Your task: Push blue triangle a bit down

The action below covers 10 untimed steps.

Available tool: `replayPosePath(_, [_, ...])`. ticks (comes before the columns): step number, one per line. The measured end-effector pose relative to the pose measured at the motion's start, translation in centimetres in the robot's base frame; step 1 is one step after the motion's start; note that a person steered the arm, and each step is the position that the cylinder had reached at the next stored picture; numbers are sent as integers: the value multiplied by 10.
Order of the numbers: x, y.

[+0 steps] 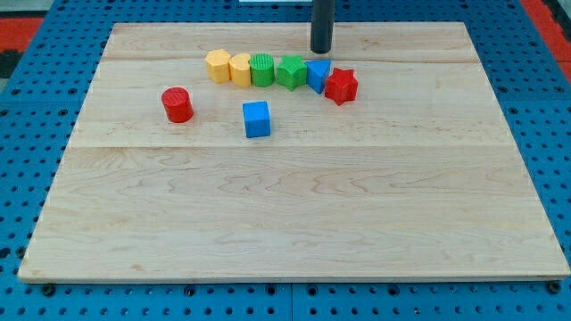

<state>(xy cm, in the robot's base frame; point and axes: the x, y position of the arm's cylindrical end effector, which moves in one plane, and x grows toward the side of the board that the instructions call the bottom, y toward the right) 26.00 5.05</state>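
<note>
The blue triangle (317, 75) lies near the view's top centre, wedged between a green star (290, 71) on its left and a red star (341, 86) on its right. My tip (321, 51) stands just above the blue triangle, a small gap away from it. The rod comes down from the view's top edge.
A row runs left from the green star: a green cylinder (261, 69), a yellow block (240, 69) and a yellow hexagon (218, 65). A red cylinder (177, 104) and a blue cube (257, 119) sit lower left. The wooden board (294, 214) lies on a blue pegboard.
</note>
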Motion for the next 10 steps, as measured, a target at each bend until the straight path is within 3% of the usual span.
replayPosePath(2, [23,0])
replayPosePath(6, [26,-9])
replayPosePath(9, [64,-6])
replayPosePath(10, [57,-7])
